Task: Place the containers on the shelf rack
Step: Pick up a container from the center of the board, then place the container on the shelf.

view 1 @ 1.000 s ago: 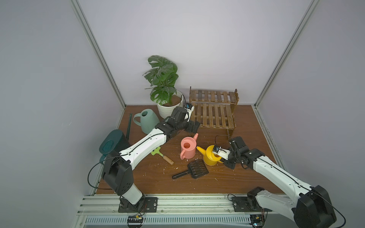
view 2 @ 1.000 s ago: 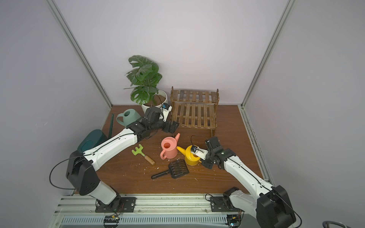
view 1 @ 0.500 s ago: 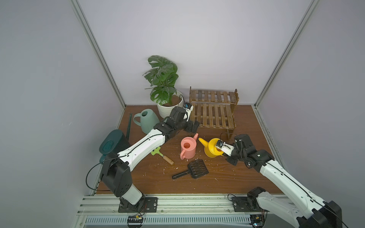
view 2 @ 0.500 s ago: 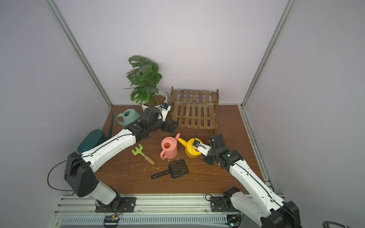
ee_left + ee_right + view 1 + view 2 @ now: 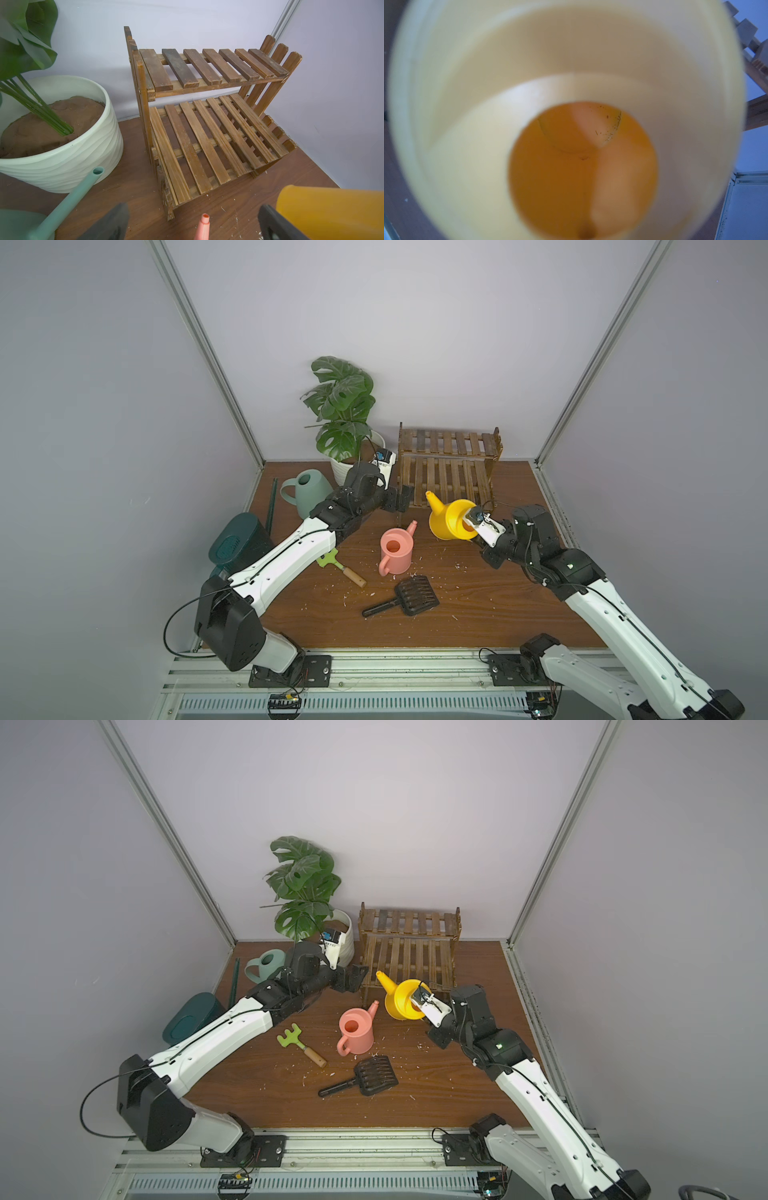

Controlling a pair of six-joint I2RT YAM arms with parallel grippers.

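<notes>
The right end effector (image 5: pixel 472 519) pinches the handle of the yellow watering can (image 5: pixel 446 523), which hangs tilted in the air just in front of the lower step of the wooden rack (image 5: pixel 444 477). The left end effector (image 5: pixel 398 500) is spread wide and empty, beside the rack's front corner. The pink can (image 5: pixel 397 554) stands on the bench (image 5: pixel 478 605).

The shelf rack (image 5: pixel 207 133) is made of rough, matt brown wood, worn pale in places. Beside the rack, a white pot (image 5: pixel 83 149) is moulded with a smooth, rippled, faintly glossy skin. In front of the rack, smooth matt plastic is shown by the yellow can (image 5: pixel 449 524) and pink can (image 5: pixel 397 558).
</notes>
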